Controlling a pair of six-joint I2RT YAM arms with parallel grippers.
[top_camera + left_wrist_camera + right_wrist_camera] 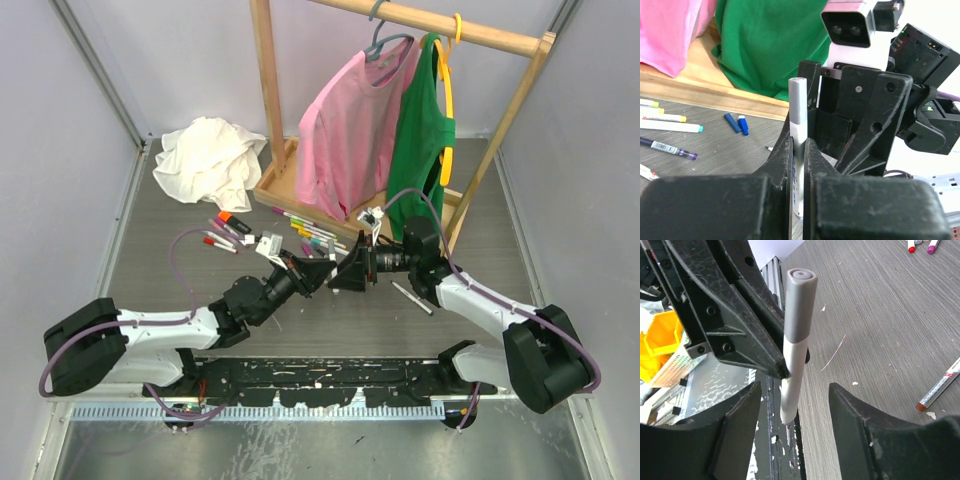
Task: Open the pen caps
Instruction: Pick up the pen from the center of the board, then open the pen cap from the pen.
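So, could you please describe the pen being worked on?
Look in front of the wooden clothes rack. The left pincer is shut on a white pen with a grey cap; it alone is held up; the other pens lie flat.

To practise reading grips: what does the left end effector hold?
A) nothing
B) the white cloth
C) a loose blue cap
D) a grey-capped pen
D: the left end effector is clamped on the upright grey-capped pen, with the right end effector open on either side of it.

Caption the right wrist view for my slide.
Left gripper holds a grey-capped pen inside the open right gripper.
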